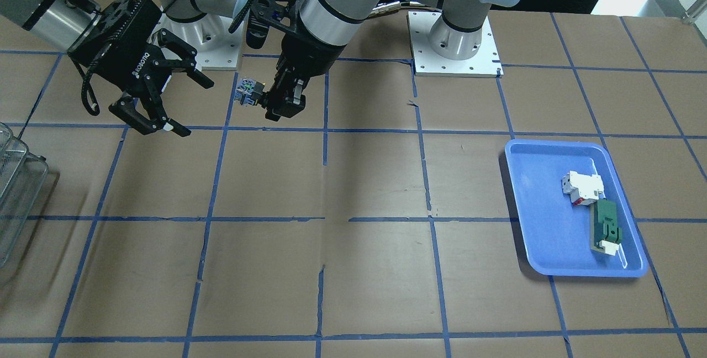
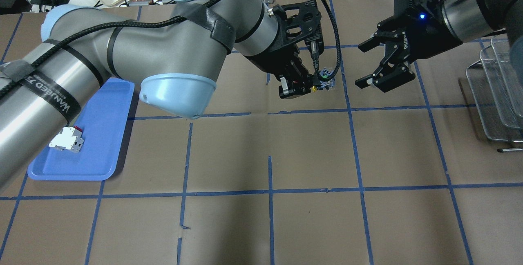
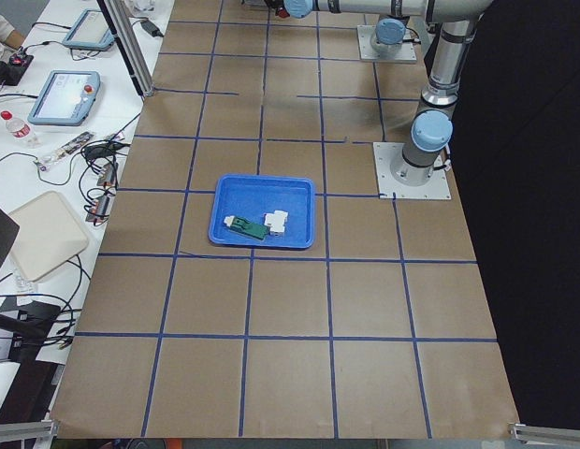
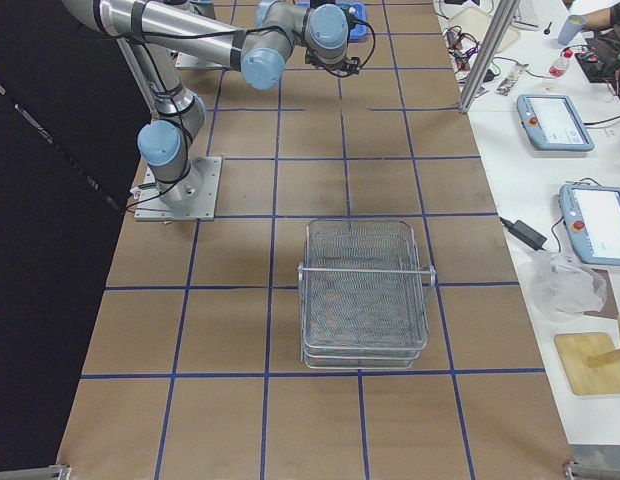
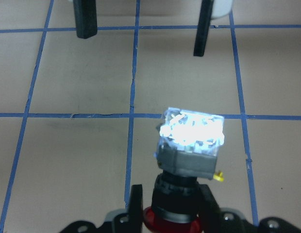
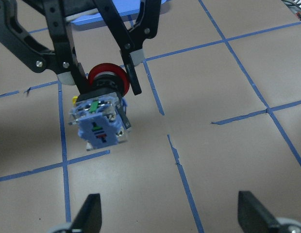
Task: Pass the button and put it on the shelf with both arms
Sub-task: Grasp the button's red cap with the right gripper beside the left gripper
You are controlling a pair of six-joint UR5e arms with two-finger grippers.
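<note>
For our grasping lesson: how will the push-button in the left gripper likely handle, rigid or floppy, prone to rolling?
Probably rigid: the push-button juts unsagging from the left gripper. Its round red head might roll; the square blue block should stop it.

Open gap — button (image 1: pixel 247 93) to right gripper (image 1: pixel 190 106).

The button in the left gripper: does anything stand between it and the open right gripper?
Nothing visible does. The left gripper holds the button by its red head, with the blue block pointing toward the right gripper, whose jaws are open. Only an open gap lies between them.
</note>
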